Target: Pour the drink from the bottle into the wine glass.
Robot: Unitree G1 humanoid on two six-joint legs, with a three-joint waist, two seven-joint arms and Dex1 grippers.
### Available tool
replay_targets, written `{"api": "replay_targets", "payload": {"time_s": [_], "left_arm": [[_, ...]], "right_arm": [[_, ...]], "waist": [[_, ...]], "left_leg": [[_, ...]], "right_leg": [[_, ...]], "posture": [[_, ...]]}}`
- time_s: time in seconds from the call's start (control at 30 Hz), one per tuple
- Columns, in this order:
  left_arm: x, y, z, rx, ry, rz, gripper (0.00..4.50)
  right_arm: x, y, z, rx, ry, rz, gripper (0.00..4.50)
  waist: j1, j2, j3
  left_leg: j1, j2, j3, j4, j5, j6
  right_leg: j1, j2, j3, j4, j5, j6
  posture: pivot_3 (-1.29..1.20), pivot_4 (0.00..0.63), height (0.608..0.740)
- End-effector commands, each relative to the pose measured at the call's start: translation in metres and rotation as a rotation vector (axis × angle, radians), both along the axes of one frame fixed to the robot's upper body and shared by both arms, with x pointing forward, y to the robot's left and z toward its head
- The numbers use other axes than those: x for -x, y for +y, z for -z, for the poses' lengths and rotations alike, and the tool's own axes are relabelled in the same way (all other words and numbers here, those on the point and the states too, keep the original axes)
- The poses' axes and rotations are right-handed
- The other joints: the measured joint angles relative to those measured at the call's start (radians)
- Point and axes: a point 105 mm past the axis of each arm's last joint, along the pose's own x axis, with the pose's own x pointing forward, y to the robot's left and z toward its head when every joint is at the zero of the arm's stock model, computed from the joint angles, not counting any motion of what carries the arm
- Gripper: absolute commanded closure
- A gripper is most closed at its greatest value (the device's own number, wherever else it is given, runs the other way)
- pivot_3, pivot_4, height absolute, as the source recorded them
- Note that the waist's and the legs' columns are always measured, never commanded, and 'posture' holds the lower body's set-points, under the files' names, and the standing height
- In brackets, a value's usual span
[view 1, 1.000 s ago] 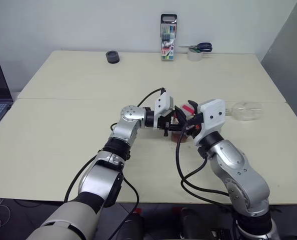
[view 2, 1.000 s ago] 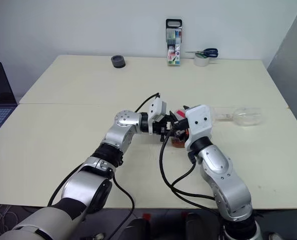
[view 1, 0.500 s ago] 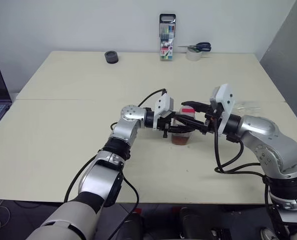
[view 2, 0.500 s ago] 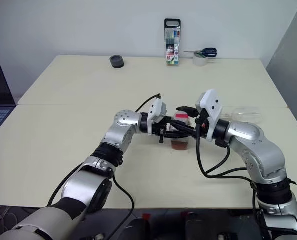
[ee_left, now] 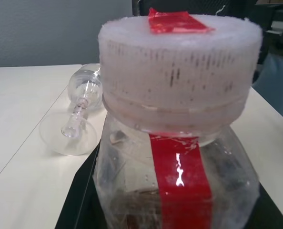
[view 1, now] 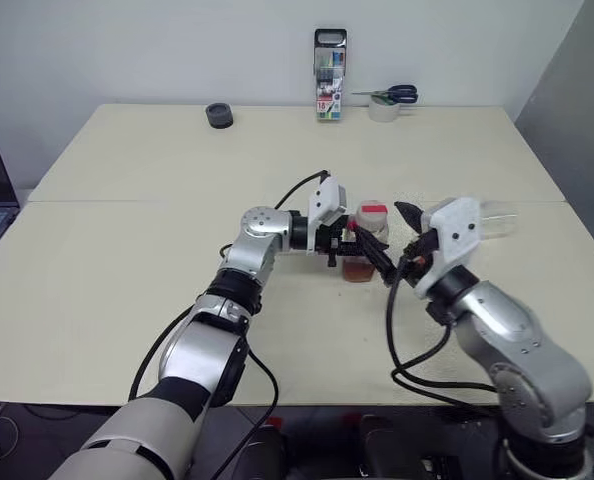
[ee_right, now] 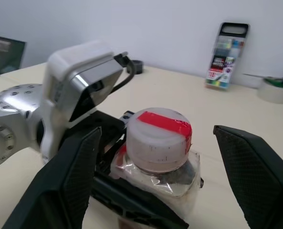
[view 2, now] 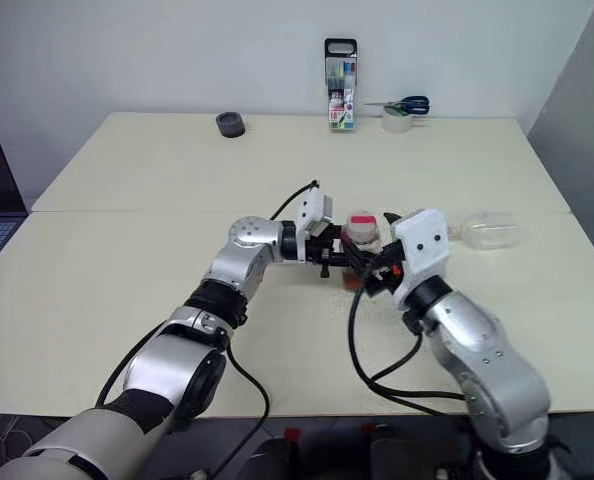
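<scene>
Mid-table, the left gripper [view 1: 355,243] clamps the bottle [view 1: 365,243] upright by its body; the right gripper [ee_right: 165,179] stands spread around the cap [ee_right: 159,133], not touching. To the right lies the glass [view 2: 485,231], toppled, fragile, likely best lifted by its stem.

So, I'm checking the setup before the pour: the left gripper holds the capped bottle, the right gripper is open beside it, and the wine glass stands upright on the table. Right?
Not quite. The wine glass lies on its side on the table, as the left wrist view shows. The rest holds: the left gripper holds the capped bottle, and the right gripper is open beside it.
</scene>
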Motion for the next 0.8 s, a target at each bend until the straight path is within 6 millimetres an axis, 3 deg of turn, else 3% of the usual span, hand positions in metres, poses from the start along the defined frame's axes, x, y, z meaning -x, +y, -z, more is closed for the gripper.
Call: {"api": "replay_targets", "payload": {"time_s": [0.03,0.47,0.57,0.7,0.8], "left_arm": [[0.000,-0.006,-0.020,0.034,-0.069,0.018,2.79],[0.002,-0.008,-0.017,0.029,-0.075,0.028,2.79],[0.001,-0.007,-0.017,0.029,-0.074,0.025,2.79],[0.001,-0.007,-0.017,0.027,-0.075,0.025,2.79],[0.002,-0.007,-0.017,0.026,-0.073,0.026,2.79]], "right_arm": [[-0.001,0.008,-0.010,-0.024,-0.067,0.055,0.50],[-0.018,0.011,-0.017,-0.116,-0.120,0.168,0.50],[-0.018,0.011,-0.017,-0.120,-0.127,0.172,1.13],[-0.018,0.013,-0.018,-0.121,-0.134,0.167,2.52],[-0.017,0.015,-0.016,-0.113,-0.130,0.149,2.61]], "waist": [[-0.001,0.000,0.000],[-0.003,0.000,0.000],[-0.003,0.000,0.000],[-0.003,0.000,0.000],[-0.004,0.000,0.000]], "left_leg": [[0.000,0.000,0.000,0.000,0.000,0.000],[0.000,0.000,0.000,0.000,0.000,0.000],[0.000,0.000,0.000,0.000,0.000,0.000],[0.000,0.000,0.000,0.000,0.000,0.000],[-0.001,0.000,0.000,0.000,0.000,0.000]], "right_leg": [[0.000,0.000,0.000,0.000,0.000,0.000],[-0.001,0.000,0.000,0.000,0.000,0.000],[-0.001,0.000,0.000,0.000,0.000,0.000],[-0.002,0.000,0.000,0.001,0.000,0.000],[-0.002,0.000,0.000,0.001,0.000,0.000]], "posture": [[0.00,0.150,0.740],[0.00,0.150,0.740],[0.00,0.150,0.740],[0.00,0.150,0.740],[0.00,0.150,0.740]]}}
